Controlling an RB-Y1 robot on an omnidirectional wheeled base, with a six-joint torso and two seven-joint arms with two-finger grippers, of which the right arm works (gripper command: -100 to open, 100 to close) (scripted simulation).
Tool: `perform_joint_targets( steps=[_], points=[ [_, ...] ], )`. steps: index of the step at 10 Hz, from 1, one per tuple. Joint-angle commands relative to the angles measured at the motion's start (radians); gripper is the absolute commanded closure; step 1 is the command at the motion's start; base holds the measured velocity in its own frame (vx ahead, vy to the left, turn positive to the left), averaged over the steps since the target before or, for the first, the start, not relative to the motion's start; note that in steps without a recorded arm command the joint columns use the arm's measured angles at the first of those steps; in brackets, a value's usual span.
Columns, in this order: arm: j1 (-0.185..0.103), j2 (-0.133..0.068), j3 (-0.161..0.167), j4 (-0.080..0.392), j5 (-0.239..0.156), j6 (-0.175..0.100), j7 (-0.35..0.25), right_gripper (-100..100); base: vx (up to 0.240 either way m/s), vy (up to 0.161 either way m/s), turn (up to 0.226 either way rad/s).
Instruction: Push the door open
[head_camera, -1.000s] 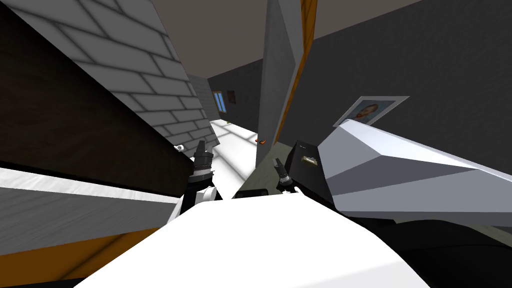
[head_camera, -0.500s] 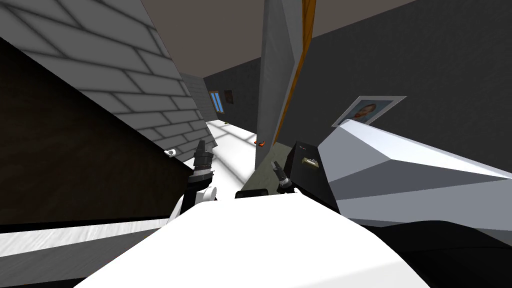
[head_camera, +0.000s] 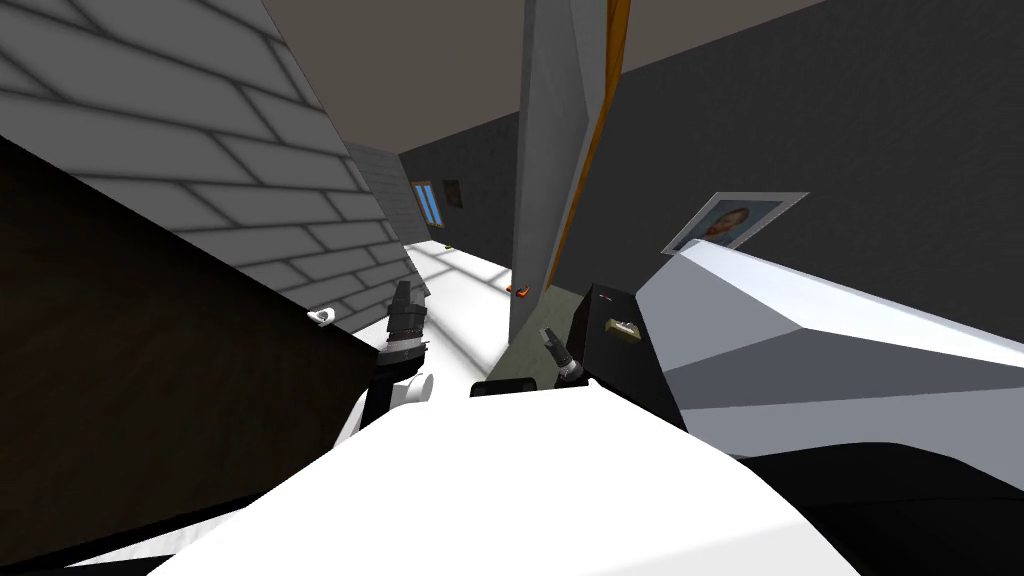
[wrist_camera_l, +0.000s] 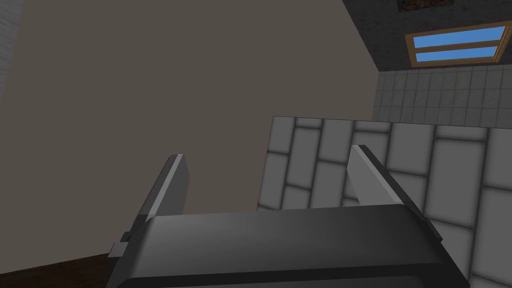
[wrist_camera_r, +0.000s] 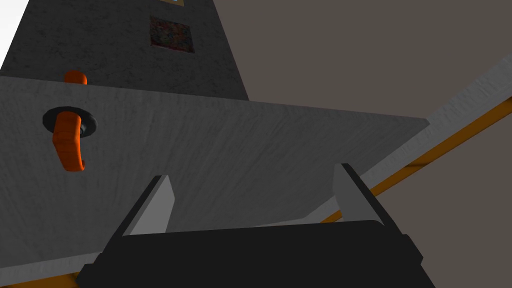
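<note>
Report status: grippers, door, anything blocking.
Left gripper open, empty. Right gripper open, facing grey door, orange handle off to one side. Door ajar. Nothing between gripper and door.

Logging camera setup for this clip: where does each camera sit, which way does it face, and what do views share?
Head: on the head, looking steeply down and forward at the grey door; both forearms, left gripper and right gripper show.
Left wrist: on the left hand, facing along the brick wall; its open fingers show.
Right wrist: on the right hand, facing the door's face; its open fingers show.
Shared: head and right wrist views both show the door's orange handle.
</note>
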Motion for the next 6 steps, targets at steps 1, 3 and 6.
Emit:
perform_joint_targets(
  steps=[1,3,6],
  points=[
    [-0.006,-0.012,0.01,0.029,0.012,-0.023,-0.014,-100,0.148,0.008,-0.067],
    [-0.016,-0.027,0.025,0.077,0.029,-0.057,-0.029,-100,0.152,0.002,-0.068],
    [-0.03,-0.048,0.045,0.14,0.052,-0.103,-0.05,-100,0.12,0.012,-0.049]
  ],
)
